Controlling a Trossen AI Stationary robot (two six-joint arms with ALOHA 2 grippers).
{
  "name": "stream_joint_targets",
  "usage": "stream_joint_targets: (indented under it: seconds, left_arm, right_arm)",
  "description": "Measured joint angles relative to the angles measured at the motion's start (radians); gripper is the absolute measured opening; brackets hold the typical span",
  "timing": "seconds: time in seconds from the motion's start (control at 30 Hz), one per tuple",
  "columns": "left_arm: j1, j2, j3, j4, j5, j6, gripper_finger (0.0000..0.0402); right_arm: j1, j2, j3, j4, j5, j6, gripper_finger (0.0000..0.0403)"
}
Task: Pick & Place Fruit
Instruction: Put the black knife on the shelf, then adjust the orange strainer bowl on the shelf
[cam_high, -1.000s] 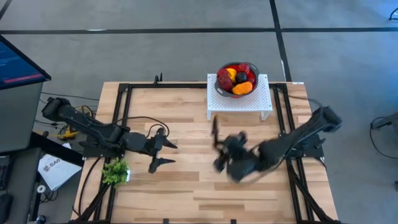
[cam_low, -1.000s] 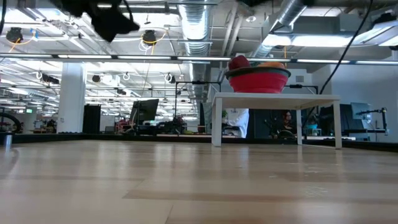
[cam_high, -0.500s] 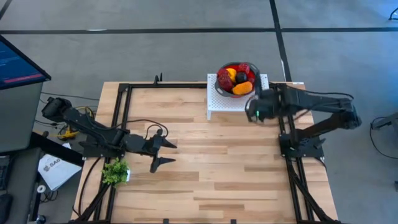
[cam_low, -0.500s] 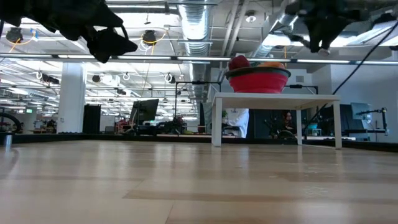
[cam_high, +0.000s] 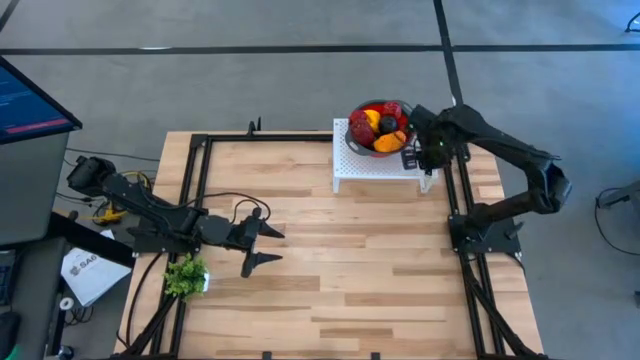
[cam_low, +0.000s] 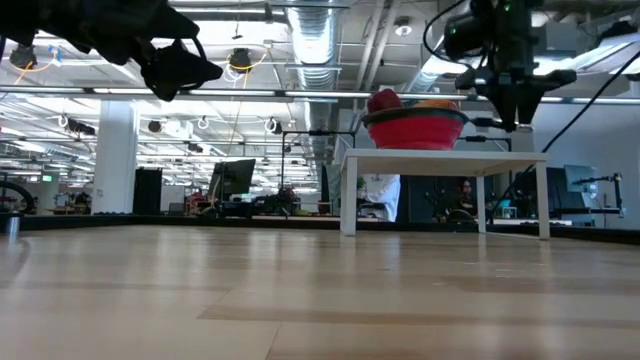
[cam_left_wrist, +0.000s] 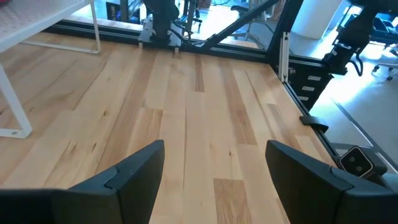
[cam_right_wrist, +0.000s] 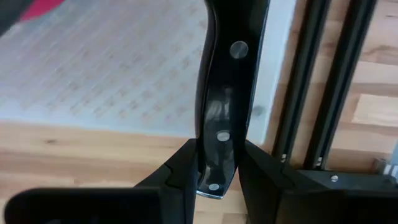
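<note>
The fruit (cam_high: 378, 128) is heaped in a red bowl (cam_high: 357, 113) that stands on a small white perforated stand (cam_high: 380, 165) at the far edge of the worktop (cam_high: 330, 270), a little right of centre. From above, red pieces, a yellow one, an orange one and a dark one show inside the bowl; in the low view a red piece and an orange piece rise above the rim of the bowl (cam_low: 414, 128).

The right hand (cam_high: 425, 150) hangs just beside the bowl on its right, over the right end of the stand, and does not touch the fruit. In the right wrist view its two fingers (cam_right_wrist: 180, 168) are clamped on the black handle of a knife (cam_right_wrist: 227, 93), whose three rivets are visible, with the white top of the stand (cam_right_wrist: 124, 62) and a red edge of the bowl beneath and beyond it. In the low view the same hand (cam_low: 515, 105) points down, level with the bowl and to its right.

The left hand (cam_high: 262, 245) sits well apart from the fruit, above the left half of the worktop, its fingers (cam_left_wrist: 134, 171) spread wide with nothing between them. A leafy green bunch (cam_high: 186, 274) lies at the worktop's left edge, near the left arm.
</note>
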Motion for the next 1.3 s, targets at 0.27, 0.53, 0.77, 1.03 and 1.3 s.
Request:
stream_joint_targets:
  seconds: [0.27, 0.53, 0.77, 1.03, 1.3]
  left_arm:
    - [0.0, 0.0, 0.0, 0.01, 0.001, 0.0, 0.0273]
    - [0.0, 0.0, 0.0, 0.018, 0.0, 0.0, 0.0273]
    - [0.0, 0.0, 0.0, 0.025, 0.002, 0.0, 0.0273]
    - [0.0, 0.0, 0.0, 0.032, 0.003, 0.0, 0.0273]
    - [0.0, 0.0, 0.0, 0.032, 0.003, 0.0, 0.0273]
  right_arm:
    - [-0.087, 0.078, 0.0, 0.001, -0.071, -0.059, 0.0088]
    - [-0.09, 0.149, 0.002, 0.008, -0.077, -0.082, 0.011]
    - [-0.091, 0.149, 0.002, 0.032, -0.071, -0.084, 0.0122]
    - [-0.091, 0.118, 0.002, 0.037, -0.071, -0.1, 0.0126]
    - [-0.088, 0.059, 0.002, 0.061, -0.07, -0.135, 0.0188]
